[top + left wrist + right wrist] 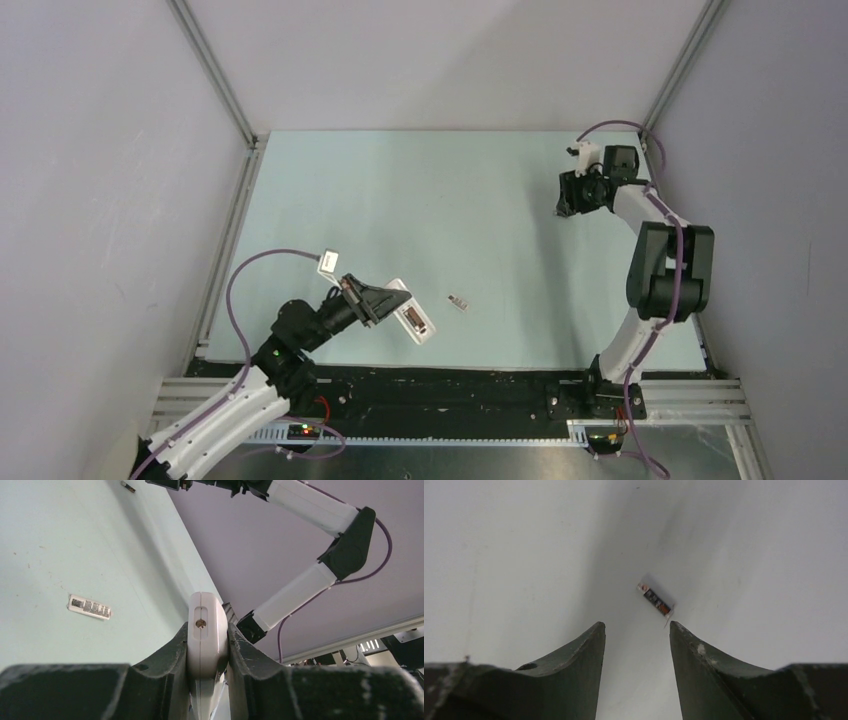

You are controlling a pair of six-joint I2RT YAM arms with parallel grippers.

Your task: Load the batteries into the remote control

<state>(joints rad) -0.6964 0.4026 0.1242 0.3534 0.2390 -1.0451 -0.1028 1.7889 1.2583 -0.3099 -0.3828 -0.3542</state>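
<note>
The table (480, 200) is topped with a pale green sheet, matt and smooth, flecked with a few dark specks. Near its near edge, the remote (205, 615) is smooth white plastic with a soft sheen and a small brassy metal dot in its end. The left gripper (207, 635) clamps it with dark, matt, grainy plastic fingers, scuffed pale. Near the far right corner, the battery (655, 600) has a glossy dark wrapper and a paler metallic end. The right gripper (636, 627), fingers spread, is the same matt dark plastic. The arm shells (305, 500) look like glossy white plastic, and the rails (225, 260) like dull metal.
</note>
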